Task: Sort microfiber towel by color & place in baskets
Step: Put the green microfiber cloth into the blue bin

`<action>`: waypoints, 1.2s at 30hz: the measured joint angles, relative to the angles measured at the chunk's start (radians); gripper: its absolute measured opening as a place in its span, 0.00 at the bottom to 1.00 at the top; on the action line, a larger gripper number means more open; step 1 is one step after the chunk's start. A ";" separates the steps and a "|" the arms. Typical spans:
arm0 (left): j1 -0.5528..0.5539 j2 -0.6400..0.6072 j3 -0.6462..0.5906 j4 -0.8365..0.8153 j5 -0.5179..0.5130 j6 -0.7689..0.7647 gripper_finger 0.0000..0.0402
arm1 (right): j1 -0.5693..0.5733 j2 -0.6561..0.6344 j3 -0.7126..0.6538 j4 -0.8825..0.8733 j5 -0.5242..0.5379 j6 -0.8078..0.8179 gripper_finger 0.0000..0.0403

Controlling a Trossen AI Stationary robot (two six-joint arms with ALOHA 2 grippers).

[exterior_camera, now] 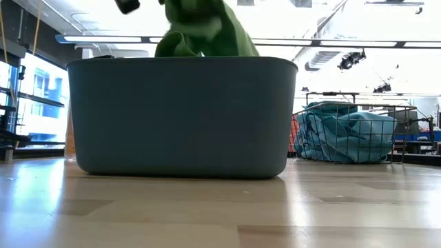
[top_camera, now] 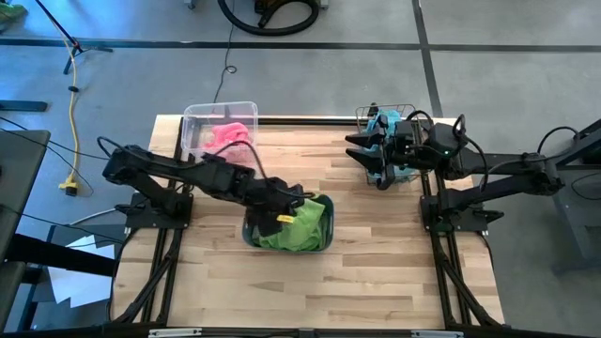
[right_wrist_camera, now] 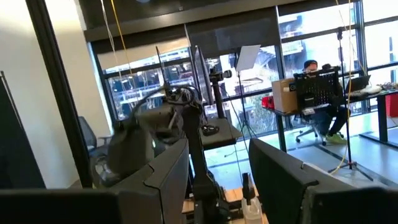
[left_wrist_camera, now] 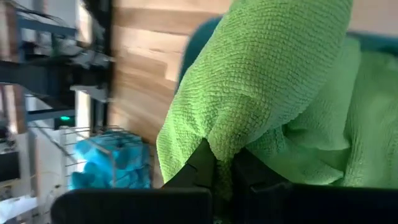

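Observation:
A green towel (left_wrist_camera: pixel 267 74) hangs from my left gripper (top_camera: pixel 278 205), which is shut on it above the grey-blue tub (top_camera: pixel 252 235) at the table's middle. More green towel (top_camera: pixel 302 225) lies in the tub. In the low view the green towel (exterior_camera: pixel 203 31) shows above the tub's rim (exterior_camera: pixel 182 62). The clear bin (top_camera: pixel 200 120) at the far left holds a pink towel (top_camera: pixel 228 134). My right gripper (top_camera: pixel 368 156) is open with nothing between its fingers (right_wrist_camera: pixel 161 177). It is raised beside the wire basket (top_camera: pixel 371 115), which holds blue towels (exterior_camera: pixel 341 131). My left gripper pinches a bunched fold of the green towel (left_wrist_camera: pixel 219 148) between its two fingers (left_wrist_camera: pixel 198 167). The fingers slant down from the table's left side. The towel drapes away from the fingers over the tub. I cannot tell whether its far end rests on the towels inside.
The three baskets stand apart: the clear bin far left, the tub in the middle, the wire basket (exterior_camera: pixel 355 134) far right. Bare wooden table (top_camera: pixel 376 272) spreads toward the near edge. Beyond the table a person sits at a desk (right_wrist_camera: pixel 317 93).

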 joint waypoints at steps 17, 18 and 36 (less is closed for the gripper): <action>0.040 0.217 0.000 -0.097 0.155 -0.018 0.00 | 0.000 0.002 0.000 -0.077 0.044 0.000 0.42; 0.045 0.227 0.000 -0.095 0.156 -0.011 0.00 | 0.000 0.002 0.000 -0.079 0.044 0.000 0.42; 0.082 0.359 -0.001 -0.089 0.191 0.060 0.00 | 0.000 0.043 0.000 -0.089 0.045 0.019 0.42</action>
